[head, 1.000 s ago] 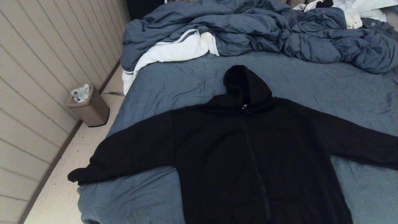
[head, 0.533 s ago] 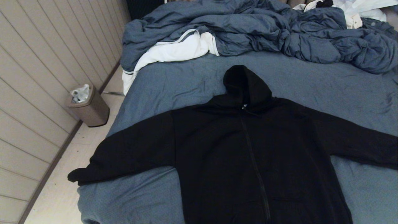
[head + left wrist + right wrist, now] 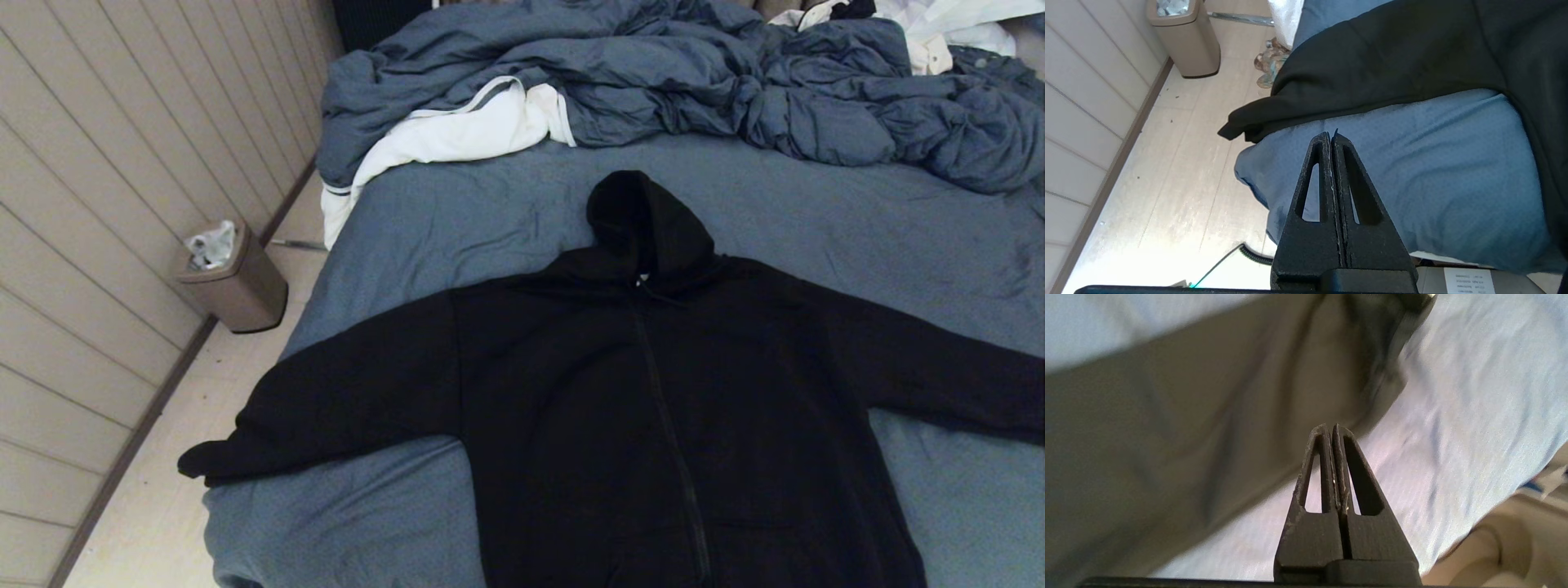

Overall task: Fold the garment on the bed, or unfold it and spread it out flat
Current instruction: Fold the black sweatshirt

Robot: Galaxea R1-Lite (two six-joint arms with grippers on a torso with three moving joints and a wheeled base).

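Note:
The garment (image 3: 653, 408), a black zip-front hoodie, lies spread flat on the bed (image 3: 816, 212), hood toward the far side and both sleeves stretched out. Its left cuff hangs over the bed's edge. Neither arm shows in the head view. My left gripper (image 3: 1330, 136) is shut and empty above the blue sheet, just short of the left sleeve (image 3: 1372, 69). My right gripper (image 3: 1329, 428) is also shut and empty, hovering over the sheet beside the right sleeve (image 3: 1188, 428).
A rumpled blue-grey duvet (image 3: 694, 73) and a white cloth with grey trim (image 3: 441, 135) are piled at the bed's far end. A tan waste bin (image 3: 233, 278) stands on the floor by the panelled wall at left.

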